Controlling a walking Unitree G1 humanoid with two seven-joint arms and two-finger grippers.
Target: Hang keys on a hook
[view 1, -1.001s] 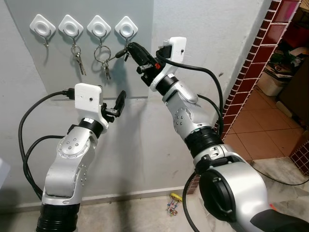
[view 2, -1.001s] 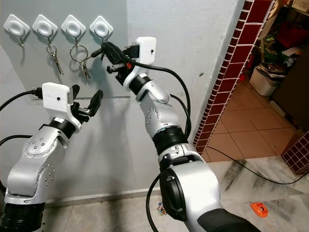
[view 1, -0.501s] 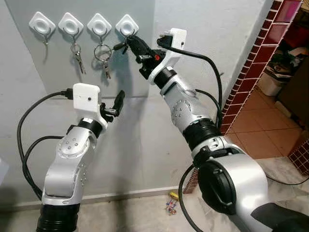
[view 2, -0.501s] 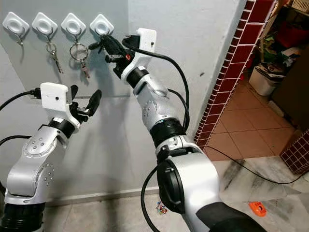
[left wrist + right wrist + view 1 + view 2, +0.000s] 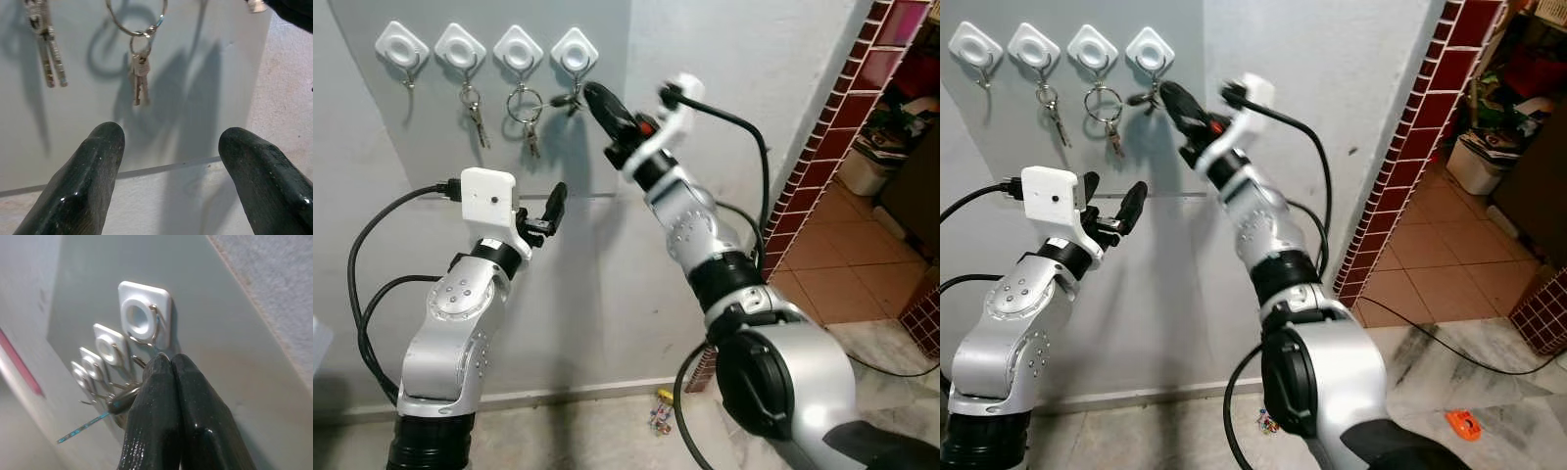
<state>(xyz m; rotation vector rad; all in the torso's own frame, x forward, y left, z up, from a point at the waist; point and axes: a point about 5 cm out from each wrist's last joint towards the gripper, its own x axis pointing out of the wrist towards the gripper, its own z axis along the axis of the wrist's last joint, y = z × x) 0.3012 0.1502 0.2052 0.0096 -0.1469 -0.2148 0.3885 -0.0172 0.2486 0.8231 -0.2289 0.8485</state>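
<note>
Fingers of right gripper pinch keys at hook.

Left gripper: two black fingers spread apart, pointed at a pale grey panel. Ring with two small keys hanging on the panel, between the fingers' lines. Second key pair hanging to one side. Panel edge meets rough white wall. Dark object at corner, unidentifiable.

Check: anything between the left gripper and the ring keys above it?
Nothing. Left wrist view shows bare grey panel between the left gripper and the ring keys.
</note>
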